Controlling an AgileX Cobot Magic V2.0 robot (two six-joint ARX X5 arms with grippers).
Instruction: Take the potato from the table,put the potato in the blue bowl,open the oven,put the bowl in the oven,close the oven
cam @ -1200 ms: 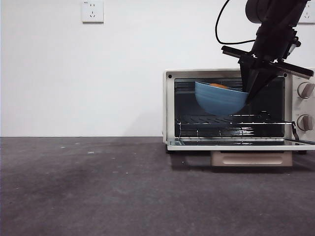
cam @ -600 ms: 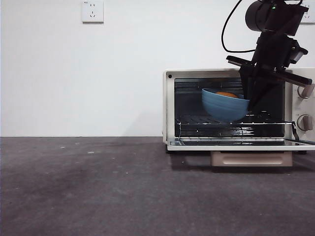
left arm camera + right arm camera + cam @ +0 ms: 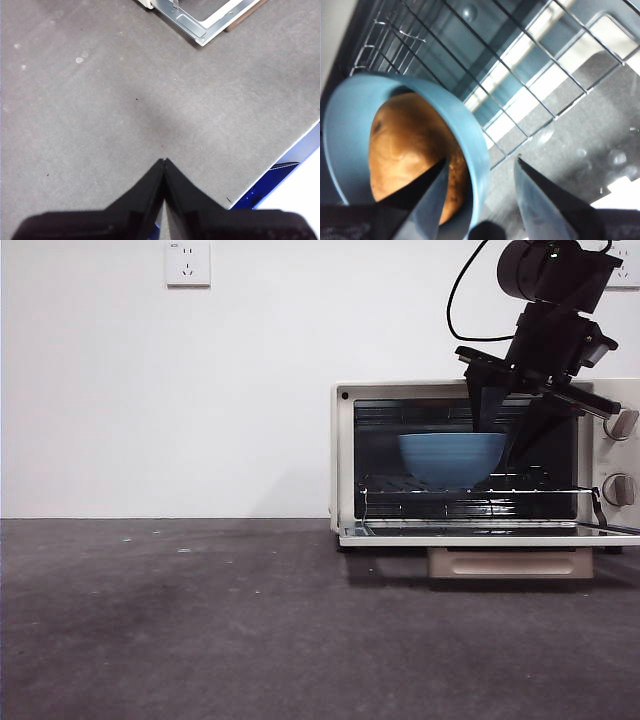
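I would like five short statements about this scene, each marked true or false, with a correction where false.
1. The oven door is open. True.
2. The blue bowl sits level on the wire rack. True.
3. The potato lies on the table. False: it is inside the bowl.
4. The right gripper is clamped on the bowl. False: its jaws are open, one on each side of the rim.
5. The left gripper is holding the oven handle. False: it is shut on nothing, above the table.
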